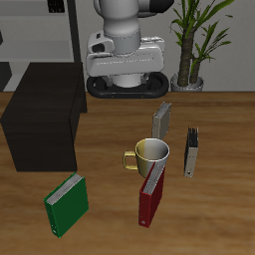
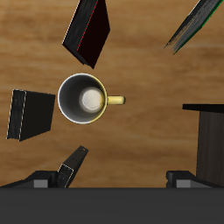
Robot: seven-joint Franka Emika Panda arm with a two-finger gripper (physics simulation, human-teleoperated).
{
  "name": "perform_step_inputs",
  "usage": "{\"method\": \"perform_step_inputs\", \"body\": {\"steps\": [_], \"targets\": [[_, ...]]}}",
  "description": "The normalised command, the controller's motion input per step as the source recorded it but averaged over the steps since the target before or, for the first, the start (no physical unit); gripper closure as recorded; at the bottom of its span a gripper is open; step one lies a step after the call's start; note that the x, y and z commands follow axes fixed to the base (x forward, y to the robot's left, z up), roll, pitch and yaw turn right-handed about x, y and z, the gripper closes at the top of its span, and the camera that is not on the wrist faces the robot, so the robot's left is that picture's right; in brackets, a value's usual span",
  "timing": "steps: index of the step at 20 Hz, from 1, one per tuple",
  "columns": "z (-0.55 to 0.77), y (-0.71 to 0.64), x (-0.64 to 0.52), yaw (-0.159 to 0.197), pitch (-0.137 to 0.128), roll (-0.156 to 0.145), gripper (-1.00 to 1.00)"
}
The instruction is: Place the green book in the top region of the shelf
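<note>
End effector (image 2: 112, 179): two dark fingertips set wide apart, holding nothing, above the bench.
Mug: yellow-handled metal mug (image 2: 84, 99), upright, interior pale and empty.
Red book: dark red hardcover (image 1: 151, 194), beside the mug.
Green book: bright green hardcover (image 1: 68, 204), standing near the bench's front edge, before the shelf.
Shelf: black-brown boxy cabinet (image 1: 42, 127), top bare.
Writing: none legible.

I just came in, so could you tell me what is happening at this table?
Nothing is being handled yet. The gripper hangs above the table, holding nothing, with a yellow mug below it. The green book stands untouched near the table's front edge, and the shelf has nothing on its flat top. A red book stands by the mug.
</note>
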Motion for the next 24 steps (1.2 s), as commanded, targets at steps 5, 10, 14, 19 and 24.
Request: {"method": "perform_step_inputs", "body": {"steps": [5,10,14,19,24], "targets": [[0.15,-0.42,0.30,-0.013,-0.013,-0.056,-1.00],[0.11,-0.46,0.38,0.007,-0.036,-0.059,-1.00],[0.04,-0.31,0.46,0.049,-0.015,0.036,-1.00],[0.00,-0.37,0.40,-0.015,-0.014,-0.053,-1.00],[0.00,-0.24,0.38,0.034,-0.027,0.031,-1.00]]}}
